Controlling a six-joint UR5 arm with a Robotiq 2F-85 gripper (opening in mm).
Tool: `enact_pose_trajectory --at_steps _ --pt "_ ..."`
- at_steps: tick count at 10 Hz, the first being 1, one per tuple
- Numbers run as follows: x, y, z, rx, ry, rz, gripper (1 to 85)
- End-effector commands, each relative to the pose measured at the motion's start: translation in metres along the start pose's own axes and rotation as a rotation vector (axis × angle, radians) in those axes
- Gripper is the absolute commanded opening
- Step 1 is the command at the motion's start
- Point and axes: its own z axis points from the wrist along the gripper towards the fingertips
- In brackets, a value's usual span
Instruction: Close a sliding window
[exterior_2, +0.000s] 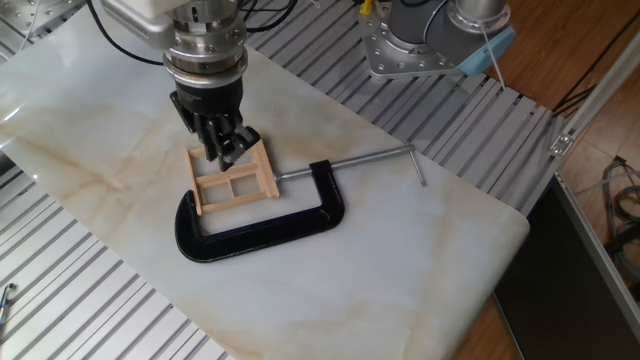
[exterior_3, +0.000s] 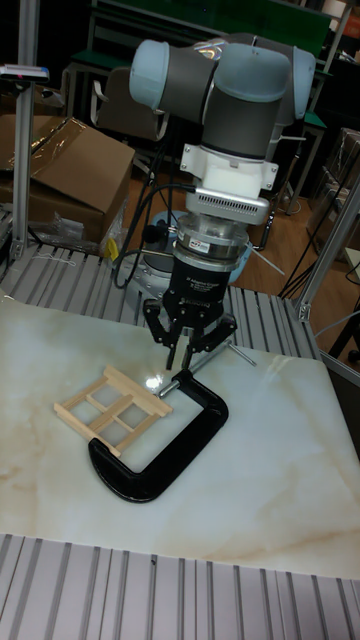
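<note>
Hovering at the far edge of the window (exterior_2: 232, 178), which lies flat on the marble table (exterior_2: 420, 260) inside a black clamp (exterior_2: 262, 226), the gripper (exterior_2: 225, 152) points down (jaw state unclear).

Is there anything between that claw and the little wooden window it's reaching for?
Nothing visible does. The gripper hangs right over the far edge of the sliding window, with no object between them. The black C-clamp holds the window from the left and right sides, away from the gripper's path.
</note>
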Motion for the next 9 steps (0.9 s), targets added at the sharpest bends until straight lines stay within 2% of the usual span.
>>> enact_pose_trajectory --at_steps 1,3,4,5,6,9 --pt "-0.004 0.002 -0.001 -0.01 -0.016 0.01 0.7" --pt "0.0 0.002 -0.001 -0.008 -0.001 0.009 0.7" --pt "0.01 -0.003 -0.002 0.011 0.036 -0.017 0.7" --pt "0.018 -0.001 -0.001 0.008 0.057 -0.004 0.7" --pt "0.03 0.011 0.001 -0.031 0.085 0.04 0.7" --pt "0.048 0.026 0.004 -0.063 0.127 0.069 0.7"
